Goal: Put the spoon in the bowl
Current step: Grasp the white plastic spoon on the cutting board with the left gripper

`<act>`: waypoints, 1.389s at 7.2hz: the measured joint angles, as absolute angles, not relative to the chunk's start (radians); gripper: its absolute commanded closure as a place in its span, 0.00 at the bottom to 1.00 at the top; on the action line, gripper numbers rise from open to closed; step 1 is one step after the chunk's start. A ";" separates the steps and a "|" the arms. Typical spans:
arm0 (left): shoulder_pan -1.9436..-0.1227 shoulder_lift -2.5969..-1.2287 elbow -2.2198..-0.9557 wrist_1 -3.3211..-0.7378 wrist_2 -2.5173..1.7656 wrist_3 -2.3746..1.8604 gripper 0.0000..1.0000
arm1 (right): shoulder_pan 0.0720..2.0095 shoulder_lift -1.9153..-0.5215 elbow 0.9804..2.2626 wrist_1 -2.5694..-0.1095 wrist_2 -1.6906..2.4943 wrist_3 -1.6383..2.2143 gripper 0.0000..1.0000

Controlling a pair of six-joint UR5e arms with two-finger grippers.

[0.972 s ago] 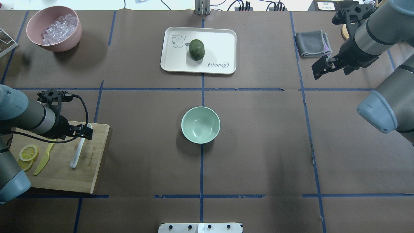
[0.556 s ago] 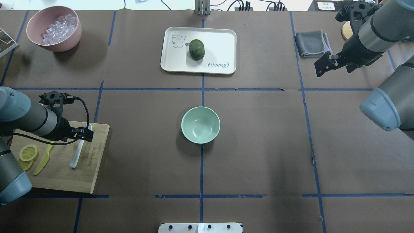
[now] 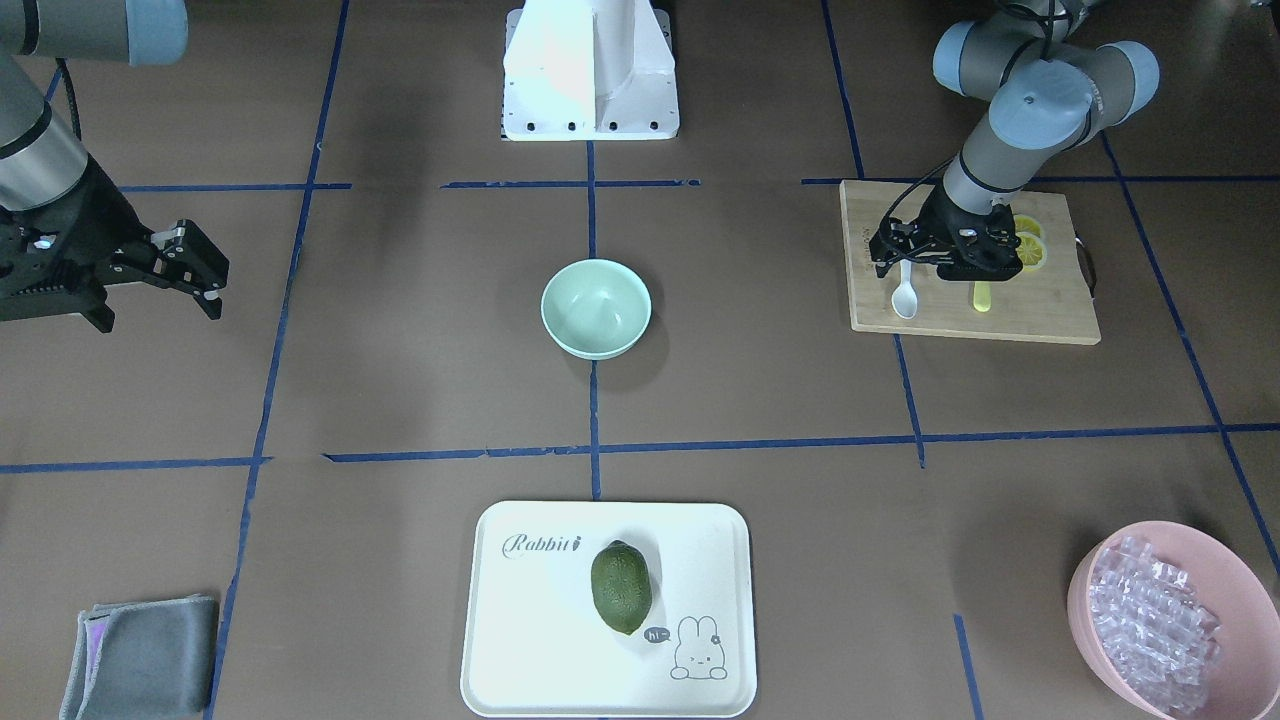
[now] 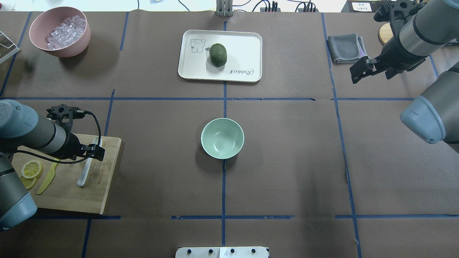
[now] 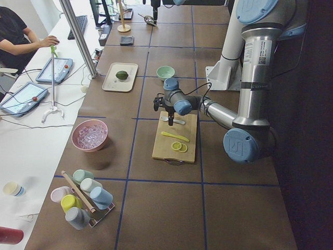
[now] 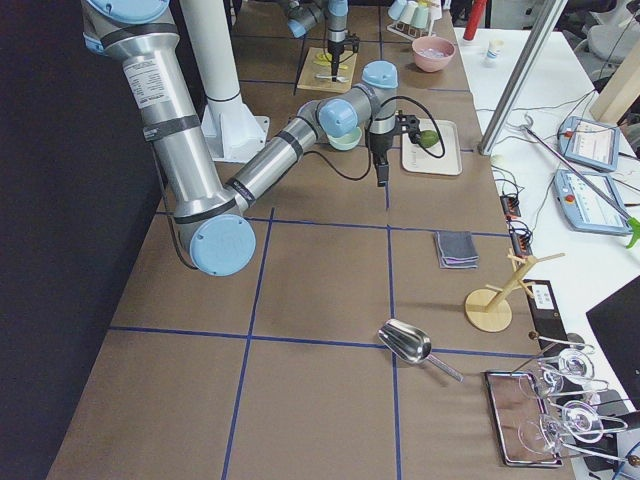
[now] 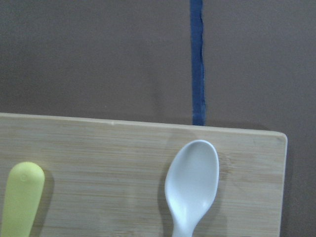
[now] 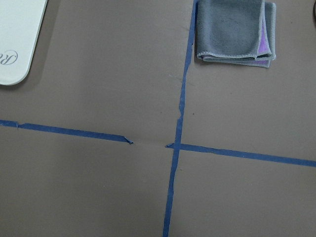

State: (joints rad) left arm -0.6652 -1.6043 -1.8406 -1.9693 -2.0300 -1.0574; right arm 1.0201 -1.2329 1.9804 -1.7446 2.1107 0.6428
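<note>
The white spoon (image 4: 85,172) lies on a bamboo cutting board (image 4: 71,195) at the table's left, with its scoop (image 7: 192,180) near the board's far edge. My left gripper (image 4: 95,152) hangs low over the upper part of the spoon's handle. Its jaws look open, astride the handle, and hold nothing. In the front-facing view the spoon's scoop (image 3: 904,298) shows just below that gripper (image 3: 905,258). The mint-green bowl (image 4: 222,138) stands empty at the table's centre, far from the spoon. My right gripper (image 4: 358,73) is open and empty, high at the far right.
A yellow knife (image 4: 46,179) and lemon slices (image 4: 31,168) lie on the board beside the spoon. A pink bowl (image 4: 62,48) of clear cubes stands far left. A white tray (image 4: 244,46) holds a green fruit (image 4: 218,54). A grey cloth (image 4: 346,47) lies far right.
My left gripper has moved a little toward the near side along the spoon's handle and lower. My right gripper has drawn back slightly to the right. The spoon and bowl have not moved.
</note>
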 measured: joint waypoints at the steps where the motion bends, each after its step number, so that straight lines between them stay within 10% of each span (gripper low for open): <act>1: -0.665 -1.604 -1.840 -1.968 -2.030 -1.058 0.63 | 1.021 -1.233 1.980 -1.745 2.111 0.643 0.00; 4: -0.664 -1.602 -1.842 -1.965 -2.031 -1.057 0.98 | 1.024 -1.232 1.980 -1.746 2.111 0.643 0.00; 10: -0.680 -1.588 -1.901 -1.909 -2.041 -1.050 1.00 | 1.043 -1.235 1.981 -1.744 2.156 0.642 0.00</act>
State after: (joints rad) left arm -0.6803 -1.5882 -1.9011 -1.9088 -2.0409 -1.0501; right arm 1.0430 -1.2348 1.9809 -1.7442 2.1564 0.6423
